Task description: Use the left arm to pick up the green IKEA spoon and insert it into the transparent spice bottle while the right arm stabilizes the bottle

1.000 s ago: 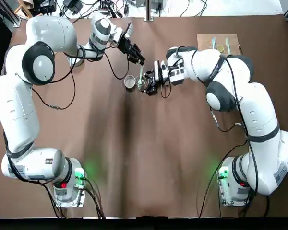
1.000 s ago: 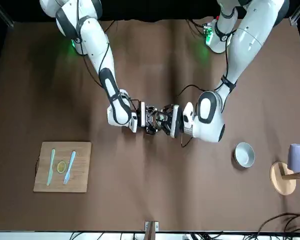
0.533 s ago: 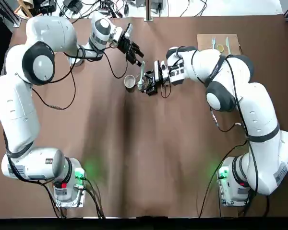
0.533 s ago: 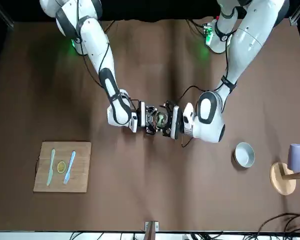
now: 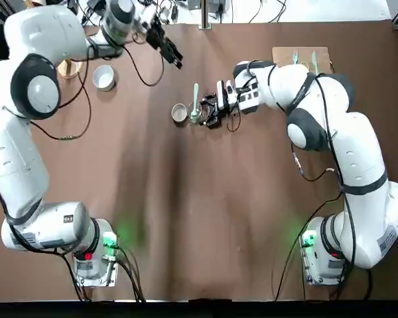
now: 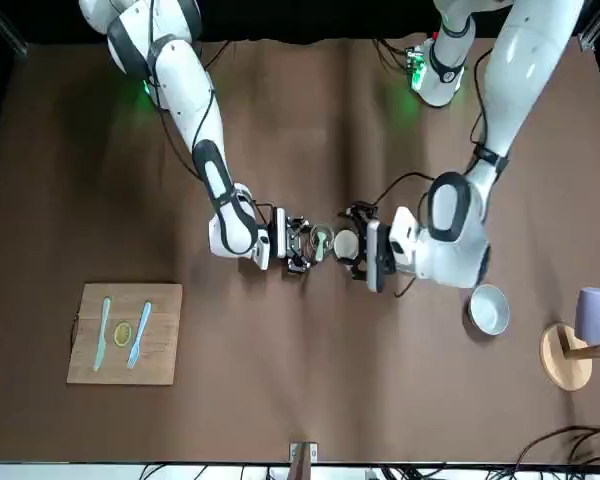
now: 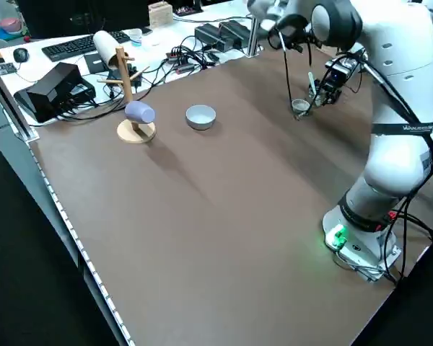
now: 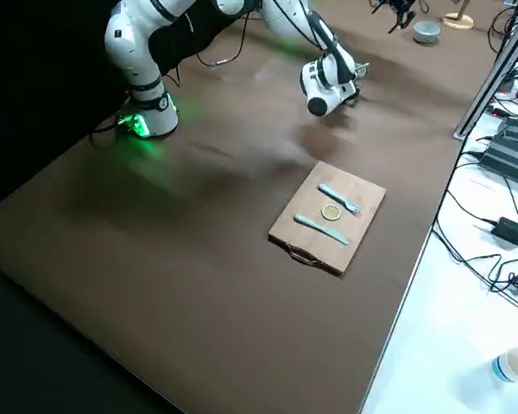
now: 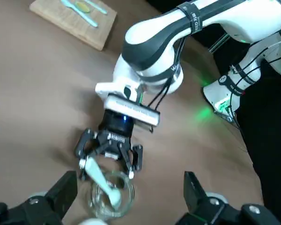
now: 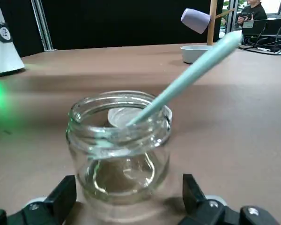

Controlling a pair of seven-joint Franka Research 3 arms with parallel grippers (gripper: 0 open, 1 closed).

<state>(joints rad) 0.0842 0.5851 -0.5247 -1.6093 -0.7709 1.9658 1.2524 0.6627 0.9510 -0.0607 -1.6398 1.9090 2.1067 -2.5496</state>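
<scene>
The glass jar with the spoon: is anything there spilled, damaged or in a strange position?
Nothing stands out. The jar is upright, without visible cracks or spills; the spoon simply leans on its rim. The open right gripper is beside it; the open left gripper is clear of both.

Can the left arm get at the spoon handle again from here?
Probably yes: the left gripper is open, the handle sticks out above the jar, leaning away from the right gripper.
</scene>
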